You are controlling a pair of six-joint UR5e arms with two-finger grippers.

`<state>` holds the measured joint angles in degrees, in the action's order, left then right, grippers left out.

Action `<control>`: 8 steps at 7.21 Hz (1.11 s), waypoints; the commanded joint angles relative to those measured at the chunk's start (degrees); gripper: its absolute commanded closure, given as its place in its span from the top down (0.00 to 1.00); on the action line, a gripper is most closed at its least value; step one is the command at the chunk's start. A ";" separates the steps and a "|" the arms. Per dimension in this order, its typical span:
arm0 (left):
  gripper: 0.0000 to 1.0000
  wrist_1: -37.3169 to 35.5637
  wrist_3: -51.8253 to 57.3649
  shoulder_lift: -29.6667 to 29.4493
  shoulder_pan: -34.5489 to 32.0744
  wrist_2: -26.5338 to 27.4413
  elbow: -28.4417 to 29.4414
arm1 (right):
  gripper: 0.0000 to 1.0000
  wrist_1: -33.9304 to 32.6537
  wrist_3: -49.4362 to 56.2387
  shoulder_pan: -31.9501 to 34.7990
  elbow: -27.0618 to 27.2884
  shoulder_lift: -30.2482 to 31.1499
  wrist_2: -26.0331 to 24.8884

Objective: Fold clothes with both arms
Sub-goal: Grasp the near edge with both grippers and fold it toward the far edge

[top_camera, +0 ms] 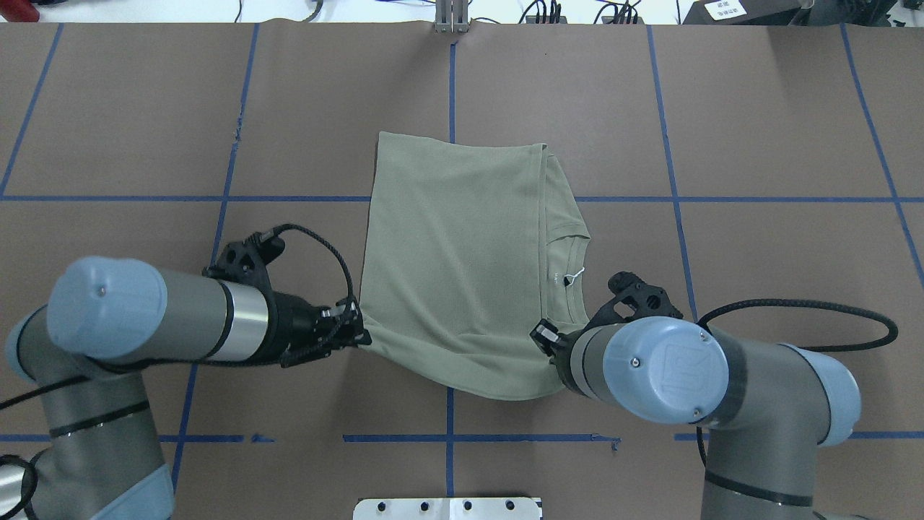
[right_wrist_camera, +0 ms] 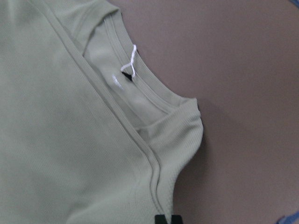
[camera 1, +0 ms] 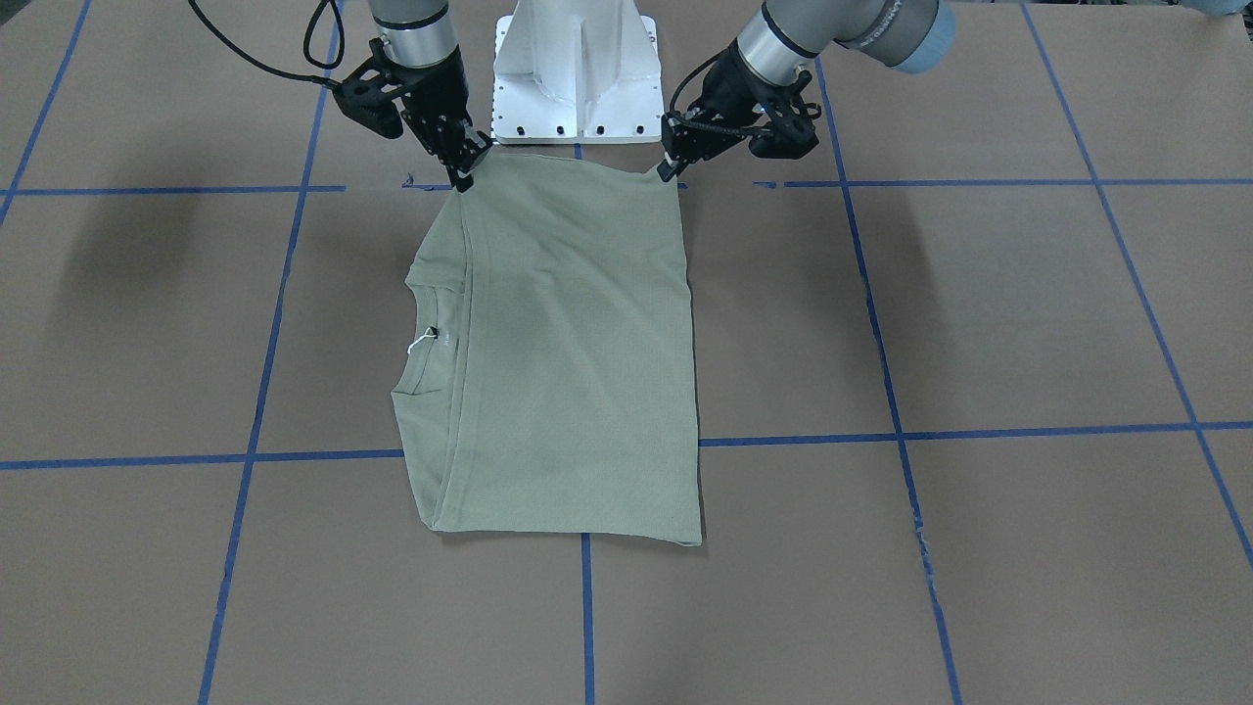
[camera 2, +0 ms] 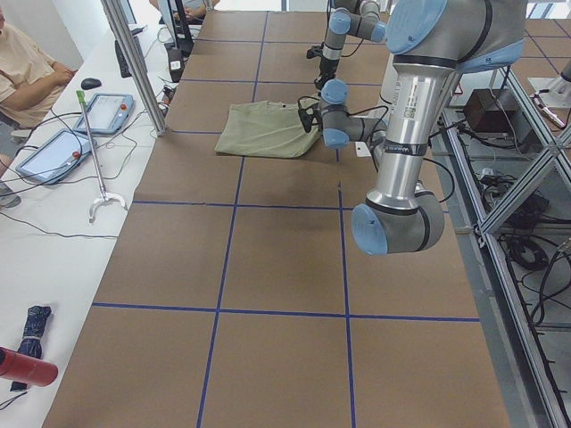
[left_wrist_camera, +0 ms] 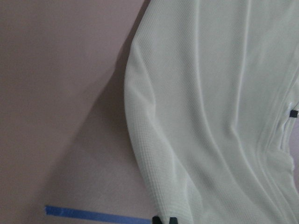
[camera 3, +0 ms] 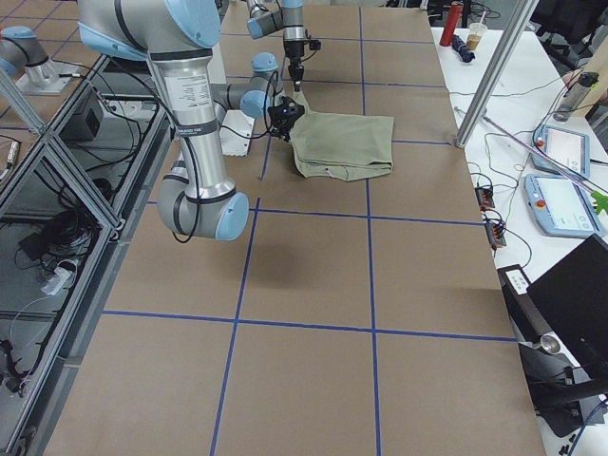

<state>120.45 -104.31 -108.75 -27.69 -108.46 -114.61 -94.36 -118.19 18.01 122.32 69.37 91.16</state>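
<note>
The pale sage-green shirt [camera 1: 568,343] lies folded on the brown table, collar and white tag string [camera 1: 421,341] toward my right side. It also shows from above [top_camera: 462,267]. My left gripper [camera 1: 671,168] [top_camera: 361,336] is shut on the shirt's near left corner. My right gripper [camera 1: 460,176] [top_camera: 543,336] is shut on the near right corner by the shoulder. Both corners are raised off the table, and the near edge sags between them. The far part lies flat. The wrist views show the cloth [left_wrist_camera: 210,116] [right_wrist_camera: 70,116] running from the fingertips.
The white pedestal [camera 1: 576,69] stands just behind the shirt's near edge. Blue tape lines [camera 1: 930,431] grid the brown table. A side desk with tablets [camera 2: 103,111] and a metal pole [camera 2: 134,67] lines the far table edge, with a person seated there.
</note>
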 commanded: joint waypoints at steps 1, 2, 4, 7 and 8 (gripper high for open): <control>0.00 -4.35 7.34 -7.76 -10.77 -3.51 8.13 | 0.00 0.14 7.17 8.49 -4.51 -3.35 2.77; 0.00 -3.91 10.32 -10.57 -12.81 -3.51 13.31 | 0.00 0.23 10.41 12.79 -11.68 -7.98 5.58; 0.00 -0.33 10.70 -15.15 -14.49 -3.25 22.63 | 0.00 8.61 15.34 19.66 -26.46 -13.82 10.76; 0.00 8.12 10.88 -19.90 -16.08 -1.67 34.86 | 0.00 15.08 22.46 24.43 -42.73 -21.44 15.80; 0.00 8.39 10.88 -22.27 -16.08 -0.97 38.20 | 0.00 17.61 23.70 25.39 -45.83 -22.34 16.15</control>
<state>127.51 -93.47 -128.46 -43.56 -110.33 -80.65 -79.20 -96.49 42.18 81.57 49.21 106.56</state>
